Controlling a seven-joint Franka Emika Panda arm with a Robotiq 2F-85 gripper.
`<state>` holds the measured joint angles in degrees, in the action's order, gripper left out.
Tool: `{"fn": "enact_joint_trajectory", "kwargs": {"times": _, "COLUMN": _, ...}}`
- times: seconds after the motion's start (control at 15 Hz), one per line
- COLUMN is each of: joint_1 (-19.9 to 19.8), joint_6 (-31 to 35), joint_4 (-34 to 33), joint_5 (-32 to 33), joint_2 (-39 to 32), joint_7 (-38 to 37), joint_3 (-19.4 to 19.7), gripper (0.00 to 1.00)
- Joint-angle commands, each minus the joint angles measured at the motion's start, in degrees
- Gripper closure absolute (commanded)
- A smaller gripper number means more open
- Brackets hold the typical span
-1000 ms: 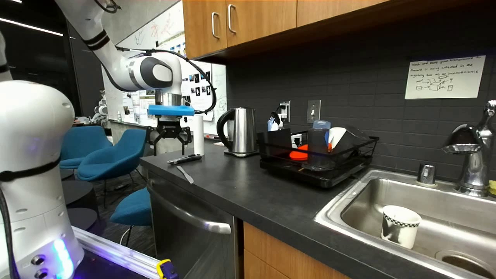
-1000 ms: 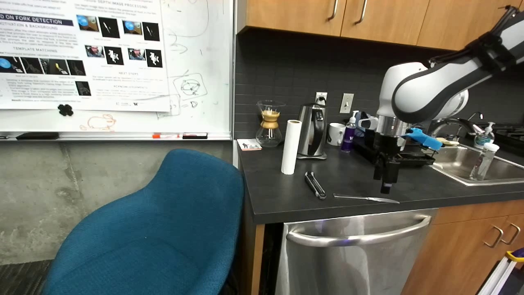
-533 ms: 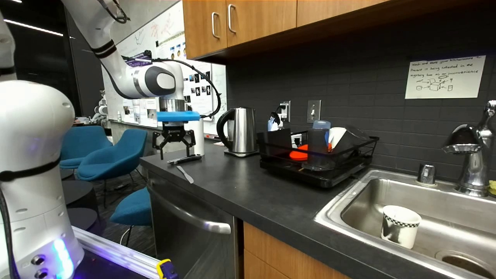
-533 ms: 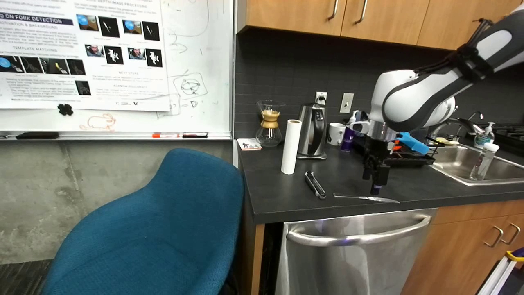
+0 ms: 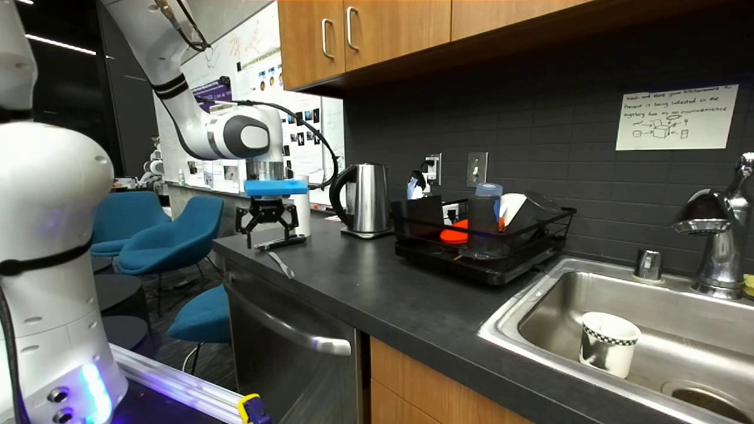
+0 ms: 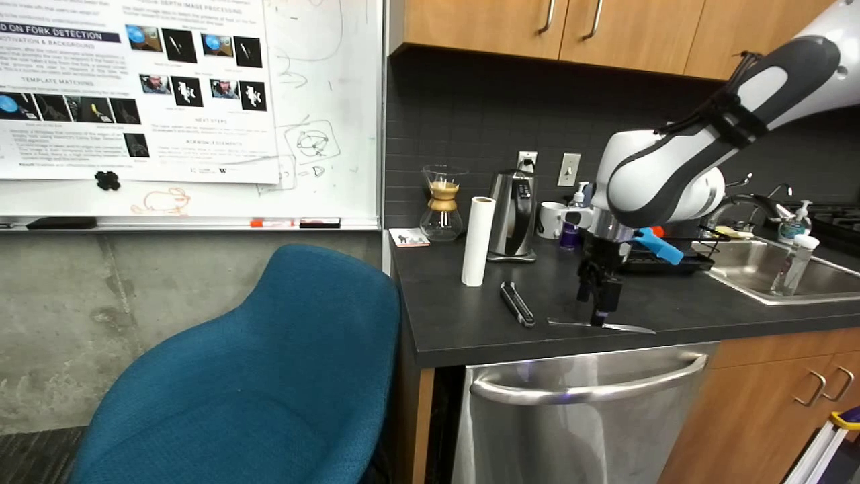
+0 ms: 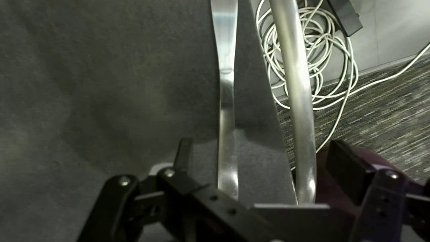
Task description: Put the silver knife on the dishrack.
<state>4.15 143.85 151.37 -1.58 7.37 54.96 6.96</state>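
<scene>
The silver knife lies flat near the counter's front edge; it shows in both exterior views (image 5: 283, 266) (image 6: 629, 328) and in the wrist view (image 7: 227, 84). My gripper (image 5: 268, 242) (image 6: 592, 312) (image 7: 263, 158) is open and empty, pointing down just above the knife. In the wrist view the knife runs lengthwise between the two fingers, nearer the left one, apart from both. The right finger reaches out past the counter edge. The black wire dishrack (image 5: 500, 272) (image 6: 672, 264) stands farther back on the counter, holding several dishes.
A black and silver tool (image 6: 517, 306) lies close beside the knife. A white paper roll (image 6: 478, 242) and a steel kettle (image 5: 368, 200) stand behind. The dishwasher handle (image 7: 299, 101) runs below the counter edge. The sink (image 5: 545, 294) lies beyond the dishrack. Cabinets (image 5: 394, 35) hang above.
My open gripper has come down toward the counter and moved across to over the knife. The knife and the dishrack have not moved.
</scene>
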Motion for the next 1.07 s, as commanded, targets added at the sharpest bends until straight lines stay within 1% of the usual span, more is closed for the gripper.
{"fn": "enact_joint_trajectory", "kwargs": {"times": 0.0, "joint_1": -0.2, "joint_6": 1.4, "joint_4": -1.6, "joint_5": -2.2, "joint_2": -3.3, "joint_7": 2.8, "joint_3": -1.8, "gripper": 0.00}}
{"fn": "enact_joint_trajectory", "kwargs": {"times": 0.53, "joint_1": -0.6, "joint_6": 2.8, "joint_4": -4.2, "joint_5": -2.6, "joint_2": -7.7, "joint_7": 4.4, "joint_3": -5.5, "gripper": 0.00}}
{"fn": "enact_joint_trajectory", "kwargs": {"times": 0.73, "joint_1": -1.0, "joint_6": 3.4, "joint_4": -5.3, "joint_5": -1.0, "joint_2": -8.7, "joint_7": 3.5, "joint_3": -6.5, "gripper": 0.01}}
{"fn": "enact_joint_trajectory", "kwargs": {"times": 1.0, "joint_1": -1.6, "joint_6": 3.6, "joint_4": -6.3, "joint_5": 0.4, "joint_2": -9.8, "joint_7": 3.0, "joint_3": -6.8, "gripper": 0.01}}
